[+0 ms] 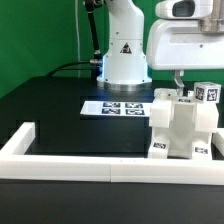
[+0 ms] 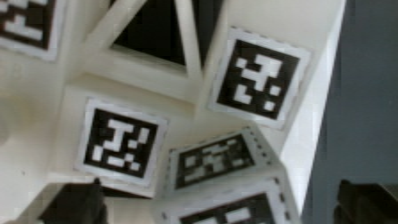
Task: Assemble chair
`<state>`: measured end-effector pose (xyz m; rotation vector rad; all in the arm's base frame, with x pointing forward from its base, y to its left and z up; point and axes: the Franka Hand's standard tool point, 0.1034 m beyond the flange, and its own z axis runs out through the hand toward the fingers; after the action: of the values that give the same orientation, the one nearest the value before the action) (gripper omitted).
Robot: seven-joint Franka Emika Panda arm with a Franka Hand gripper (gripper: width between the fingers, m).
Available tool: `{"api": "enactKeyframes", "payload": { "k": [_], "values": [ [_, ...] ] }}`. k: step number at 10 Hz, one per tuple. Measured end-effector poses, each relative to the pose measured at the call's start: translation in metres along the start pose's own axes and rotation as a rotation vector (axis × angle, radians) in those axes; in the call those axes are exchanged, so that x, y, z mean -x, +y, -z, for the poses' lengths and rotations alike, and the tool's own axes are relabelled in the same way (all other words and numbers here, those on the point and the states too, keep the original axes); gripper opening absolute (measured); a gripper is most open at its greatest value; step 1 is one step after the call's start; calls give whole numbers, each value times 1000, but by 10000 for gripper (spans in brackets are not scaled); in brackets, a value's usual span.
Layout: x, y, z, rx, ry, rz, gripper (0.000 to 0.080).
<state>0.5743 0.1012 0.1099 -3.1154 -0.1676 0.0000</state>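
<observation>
The chair (image 1: 181, 126) is a blocky white structure of joined pieces with black-and-white tags, standing at the exterior view's right, just behind the front rail. My gripper (image 1: 182, 84) hangs directly above it, close to its top. In the wrist view the chair's tagged white pieces (image 2: 196, 110) fill the picture at very close range. My gripper (image 2: 217, 205) is open. Its two dark fingertips (image 2: 71, 202) stand wide apart on either side of a tagged white piece, with a dark gap between that piece and the other finger. Nothing is held.
The marker board (image 1: 118, 106) lies flat on the black table in front of the white robot base (image 1: 124, 55). A long low white border rail (image 1: 70, 160) runs along the front and turns back at the exterior view's left.
</observation>
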Motion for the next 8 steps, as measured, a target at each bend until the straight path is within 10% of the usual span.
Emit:
{"api": "enactKeyframes", "payload": {
  "k": [3, 4, 8],
  "values": [
    [0, 0, 0, 0, 0, -2, 486],
    [0, 0, 0, 0, 0, -12, 312],
    [0, 0, 0, -2, 0, -188, 283]
  ]
}}
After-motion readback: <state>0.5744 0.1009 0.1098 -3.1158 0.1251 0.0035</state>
